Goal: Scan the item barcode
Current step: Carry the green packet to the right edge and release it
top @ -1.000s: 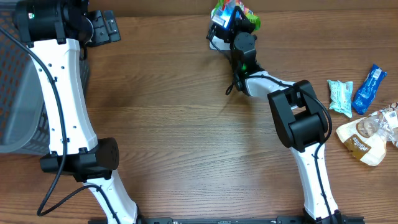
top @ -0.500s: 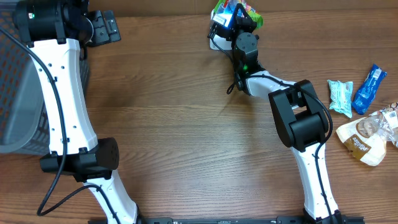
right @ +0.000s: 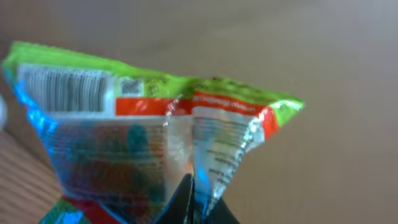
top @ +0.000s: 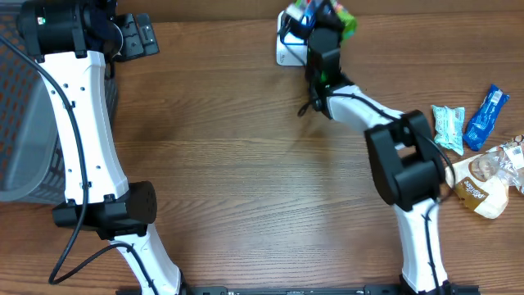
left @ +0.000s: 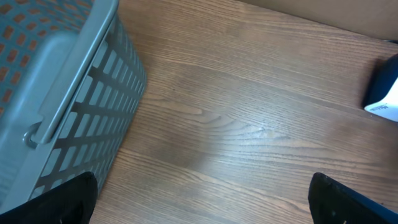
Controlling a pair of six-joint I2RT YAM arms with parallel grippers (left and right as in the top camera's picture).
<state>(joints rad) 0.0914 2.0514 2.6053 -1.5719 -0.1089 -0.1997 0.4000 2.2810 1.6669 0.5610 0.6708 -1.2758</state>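
Right end effector (right: 193, 200) pinching snack packet (right: 124, 143) by edge

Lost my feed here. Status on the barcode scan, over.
Left end effector open, empty, beside basket. Right end effector shut on green snack packet, barcode showing, near white scanner. No obstruction seen.

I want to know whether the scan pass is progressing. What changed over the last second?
The right gripper, shut on the green snack bag, carried it toward the far edge of the table and slightly right, uncovering more of the white device; its elbow swung right too. The left arm, open left gripper, basket and packets stayed put.
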